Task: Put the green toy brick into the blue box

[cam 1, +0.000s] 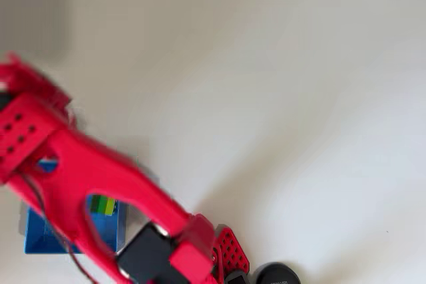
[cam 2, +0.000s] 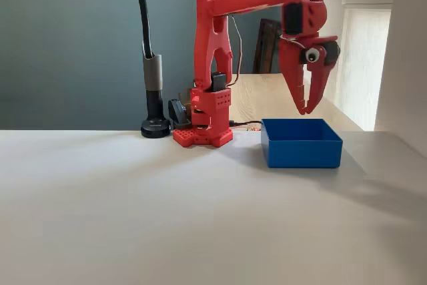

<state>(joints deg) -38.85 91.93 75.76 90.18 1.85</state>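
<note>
The green toy brick (cam 1: 104,205) lies inside the blue box (cam 1: 40,239), near its right wall in the overhead view, where my red arm (cam 1: 100,177) covers much of the box. In the fixed view, the blue box (cam 2: 301,145) stands right of the arm's base and its walls hide the brick. My gripper (cam 2: 307,109) hangs point-down just above the box's far rim. Its fingers are shut, with nothing between them.
The red arm base (cam 2: 203,121) stands left of the box. A black lamp post on a round foot (cam 2: 155,125) is further left. The white table (cam 2: 167,205) stretches wide in front, and a wall rises at the right.
</note>
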